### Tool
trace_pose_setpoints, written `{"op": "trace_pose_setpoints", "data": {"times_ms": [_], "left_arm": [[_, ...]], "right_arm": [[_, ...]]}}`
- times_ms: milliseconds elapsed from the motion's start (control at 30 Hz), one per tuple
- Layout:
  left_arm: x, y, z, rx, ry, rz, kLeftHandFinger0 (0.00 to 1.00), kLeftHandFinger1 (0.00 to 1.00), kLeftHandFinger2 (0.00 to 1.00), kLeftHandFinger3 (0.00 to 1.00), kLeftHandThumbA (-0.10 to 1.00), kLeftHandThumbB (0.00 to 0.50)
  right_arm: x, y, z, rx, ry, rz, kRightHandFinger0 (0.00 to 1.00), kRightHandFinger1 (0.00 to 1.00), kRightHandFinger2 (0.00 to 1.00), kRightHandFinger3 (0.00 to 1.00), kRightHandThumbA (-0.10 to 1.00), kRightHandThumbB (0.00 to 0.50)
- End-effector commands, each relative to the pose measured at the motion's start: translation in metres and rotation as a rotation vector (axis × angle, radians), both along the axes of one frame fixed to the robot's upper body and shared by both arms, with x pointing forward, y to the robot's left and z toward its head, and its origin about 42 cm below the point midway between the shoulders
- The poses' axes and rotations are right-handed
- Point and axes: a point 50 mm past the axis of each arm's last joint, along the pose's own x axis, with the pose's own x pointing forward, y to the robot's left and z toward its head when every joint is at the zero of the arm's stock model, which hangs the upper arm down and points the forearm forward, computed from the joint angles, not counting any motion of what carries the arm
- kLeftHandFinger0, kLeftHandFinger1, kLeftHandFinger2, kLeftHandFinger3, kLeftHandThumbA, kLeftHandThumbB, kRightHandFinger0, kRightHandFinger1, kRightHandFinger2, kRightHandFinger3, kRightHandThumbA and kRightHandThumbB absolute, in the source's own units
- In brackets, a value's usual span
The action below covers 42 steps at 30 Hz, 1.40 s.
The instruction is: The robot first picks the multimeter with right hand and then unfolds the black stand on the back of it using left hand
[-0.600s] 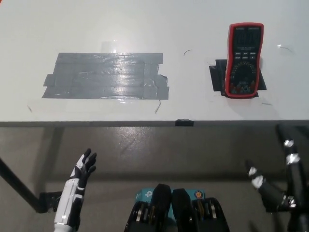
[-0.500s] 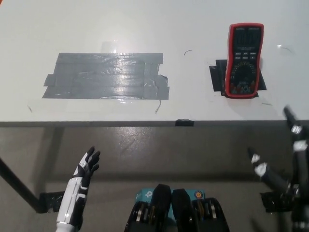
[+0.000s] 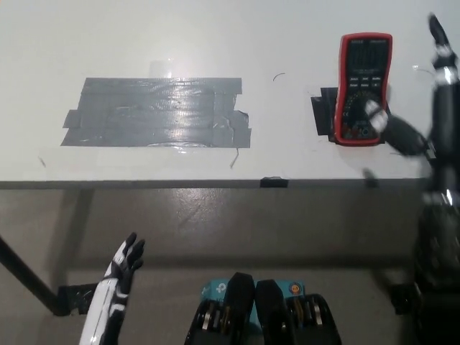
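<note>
Nothing's done yet: your black right hand (image 3: 424,108) hovers spread and empty beside the red-cased multimeter (image 3: 364,88), ungrasped, stand unfolded later.

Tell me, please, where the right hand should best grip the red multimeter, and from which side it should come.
Probably across its two long sides, near the middle. The multimeter lies flat, face up, lengthwise away from the table edge, so the right hand, open beside it, can come from above and the right.

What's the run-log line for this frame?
phase: reach | right hand: open, raised beside multimeter, no grasp | multimeter: flat on table, face up | left hand: open, resting low, below table edge
</note>
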Motion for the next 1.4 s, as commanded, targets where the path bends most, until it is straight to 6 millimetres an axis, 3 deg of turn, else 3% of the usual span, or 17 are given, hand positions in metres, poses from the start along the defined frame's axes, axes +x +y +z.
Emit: {"op": "trace_pose_setpoints", "data": {"times_ms": [0, 100, 167, 333, 400, 500, 700, 800, 900, 1033, 1133, 1367], "left_arm": [[-0.008, 0.012, -0.001, 0.044, 0.002, 0.013, 1.0, 1.0, 1.0, 1.0, 1.0, 0.103], [-0.008, 0.01, -0.002, 0.056, -0.004, 0.01, 1.0, 1.0, 1.0, 1.0, 1.0, 0.084], [-0.01, 0.008, -0.002, 0.036, 0.007, 0.013, 1.0, 1.0, 1.0, 1.0, 1.0, 0.095], [-0.016, 0.006, -0.005, 0.035, 0.015, 0.015, 1.0, 1.0, 1.0, 1.0, 0.99, 0.083], [-0.019, 0.005, -0.008, 0.029, 0.02, 0.017, 1.0, 1.0, 1.0, 1.0, 0.98, 0.078], [-0.02, 0.002, -0.011, 0.027, 0.025, 0.016, 1.0, 1.0, 1.0, 1.0, 0.98, 0.081], [-0.023, -0.001, -0.015, 0.039, 0.037, 0.017, 1.0, 1.0, 1.0, 1.0, 1.0, 0.086], [-0.023, -0.001, -0.015, 0.04, 0.042, 0.013, 1.0, 1.0, 1.0, 1.0, 1.0, 0.079], [-0.023, -0.001, -0.014, 0.067, 0.032, 0.0, 1.0, 1.0, 1.0, 1.0, 1.0, 0.055], [-0.023, 0.0, -0.014, 0.139, 0.02, -0.006, 1.0, 1.0, 1.0, 1.0, 1.0, 0.074], [-0.023, -0.002, -0.014, 0.158, 0.029, -0.005, 1.0, 1.0, 1.0, 1.0, 1.0, 0.101], [-0.023, -0.003, -0.012, 0.205, 0.023, -0.01, 1.0, 1.0, 1.0, 1.0, 1.0, 0.111]], "right_arm": [[0.056, 0.001, 0.046, -0.005, 0.063, -0.177, 1.0, 1.0, 1.0, 1.0, 0.87, 0.447], [0.082, 0.0, 0.065, -0.016, 0.113, -0.217, 1.0, 1.0, 1.0, 1.0, 0.95, 0.448], [0.097, 0.0, 0.077, -0.006, 0.115, -0.229, 1.0, 1.0, 1.0, 1.0, 0.92, 0.431], [0.121, 0.01, 0.086, 0.075, 0.184, -0.264, 1.0, 1.0, 1.0, 1.0, 0.88, 0.477], [0.127, 0.017, 0.087, 0.127, 0.198, -0.281, 1.0, 1.0, 1.0, 1.0, 0.85, 0.459], [0.133, 0.025, 0.089, 0.198, 0.201, -0.321, 1.0, 1.0, 1.0, 1.0, 0.84, 0.474], [0.139, 0.04, 0.086, 0.295, 0.237, -0.329, 1.0, 1.0, 1.0, 1.0, 0.8, 0.432], [0.139, 0.044, 0.082, 0.332, 0.24, -0.324, 1.0, 1.0, 1.0, 1.0, 0.77, 0.435], [0.139, 0.05, 0.082, 0.345, 0.265, -0.31, 1.0, 1.0, 1.0, 1.0, 0.77, 0.439], [0.14, 0.062, 0.083, 0.315, 0.274, -0.327, 1.0, 1.0, 1.0, 1.0, 0.75, 0.452], [0.145, 0.061, 0.08, 0.314, 0.286, -0.337, 1.0, 1.0, 1.0, 1.0, 0.68, 0.462], [0.157, 0.049, 0.07, 0.33, 0.337, -0.352, 1.0, 1.0, 1.0, 1.0, 0.63, 0.46]]}}
